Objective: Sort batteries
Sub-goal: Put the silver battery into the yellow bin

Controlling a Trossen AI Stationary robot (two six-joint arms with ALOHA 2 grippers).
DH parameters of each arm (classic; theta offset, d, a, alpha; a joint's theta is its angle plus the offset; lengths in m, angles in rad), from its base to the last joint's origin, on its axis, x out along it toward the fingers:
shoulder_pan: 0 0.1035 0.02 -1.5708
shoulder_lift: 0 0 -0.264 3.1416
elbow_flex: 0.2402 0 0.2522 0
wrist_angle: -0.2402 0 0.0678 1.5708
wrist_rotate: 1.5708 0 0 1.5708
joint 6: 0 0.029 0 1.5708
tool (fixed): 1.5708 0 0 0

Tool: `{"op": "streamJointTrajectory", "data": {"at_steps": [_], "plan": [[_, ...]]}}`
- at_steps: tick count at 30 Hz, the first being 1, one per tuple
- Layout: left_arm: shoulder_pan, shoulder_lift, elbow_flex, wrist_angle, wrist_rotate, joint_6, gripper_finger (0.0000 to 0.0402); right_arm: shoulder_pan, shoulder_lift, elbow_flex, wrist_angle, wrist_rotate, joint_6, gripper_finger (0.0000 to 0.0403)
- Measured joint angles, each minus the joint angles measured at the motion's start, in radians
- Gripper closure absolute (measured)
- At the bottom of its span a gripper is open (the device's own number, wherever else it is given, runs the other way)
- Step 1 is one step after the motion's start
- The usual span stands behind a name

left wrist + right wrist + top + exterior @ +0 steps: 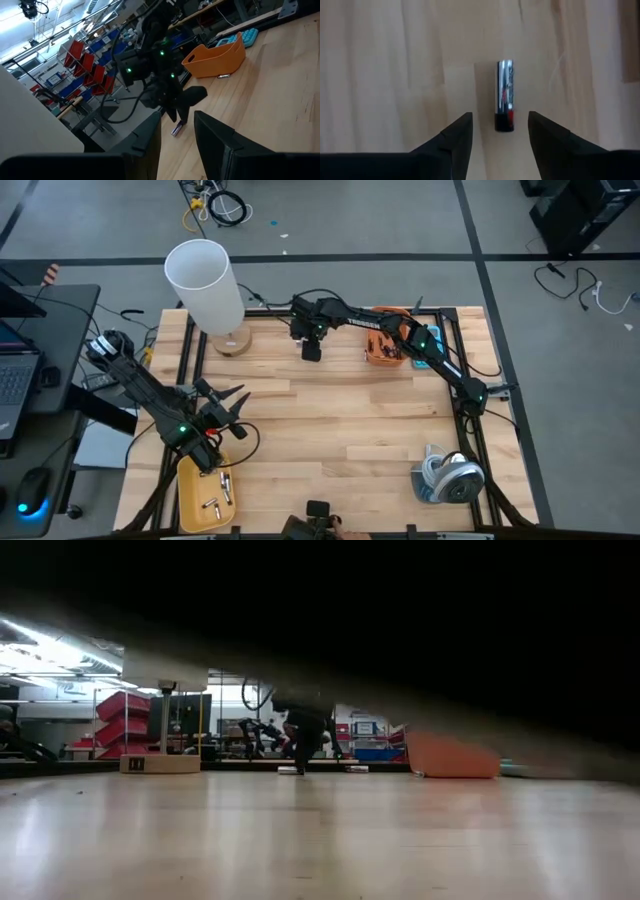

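Observation:
A silvery battery (504, 102) with a black and red end lies on the wooden table, far middle. My right gripper (500, 132) (310, 348) points steeply down over it, open, one finger on each side of the battery's dark end, with a gap to each. The left wrist view shows the same battery (176, 131) under that gripper and another battery (223, 76) on the table beside the orange bin (215, 57). My left gripper (225, 415) waits open at the near left, above a yellow tray (190, 480) holding several batteries (215, 502).
A tall white cylinder on a wooden base (205, 280) stands at the far left. A blue calculator (240, 37) lies to the right of the orange bin (385, 345). A grey-blue roll (450, 478) sits near right. Bare wood fills the table's middle.

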Motion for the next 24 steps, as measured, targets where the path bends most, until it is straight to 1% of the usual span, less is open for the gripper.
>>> {"op": "streamJointTrajectory", "data": {"at_steps": [3, 11, 24], "plan": [[0.0, 0.0, 0.0, 0.0, 0.0, 0.0, 0.0282, -0.001, 0.0, -0.021, 0.012, 0.0, 0.017, 0.0227], [0.0, 0.0, 0.0, -0.001, -0.002, 0.0, 0.0282, -0.004, 0.0, -0.022, 0.028, 0.002, 0.026, 0.0228], [0.0, 0.0, 0.0, -0.002, -0.024, 0.001, 0.0282, -0.004, 0.0, -0.022, 0.027, 0.015, -0.022, 0.0266]]}}
